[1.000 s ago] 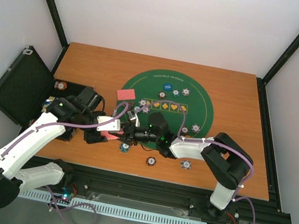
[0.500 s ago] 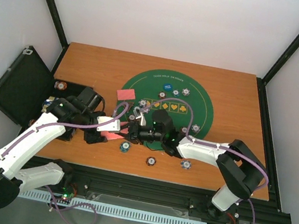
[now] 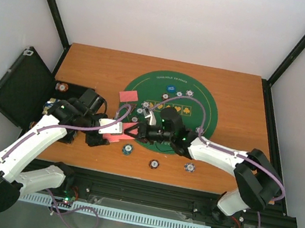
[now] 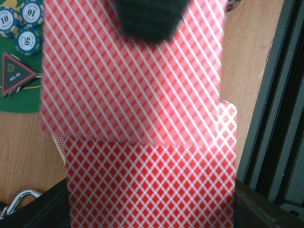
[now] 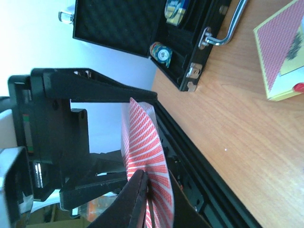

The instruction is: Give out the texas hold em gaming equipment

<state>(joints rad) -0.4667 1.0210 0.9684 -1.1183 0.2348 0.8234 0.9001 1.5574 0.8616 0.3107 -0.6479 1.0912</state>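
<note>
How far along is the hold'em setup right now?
Done: several chips, the blue button disc and the ALL IN marker lie on the green mat.
In hand: the left hand holds the card stack, and the right hand pinches its top card.
Left: no card shows dealt on the mat, more chips sit in the open case, and three chips lie on the table off the mat.

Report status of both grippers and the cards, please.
Left gripper shut on deck. Right gripper shut on top card, partly off deck. Poker chips beside, not touching.
</note>
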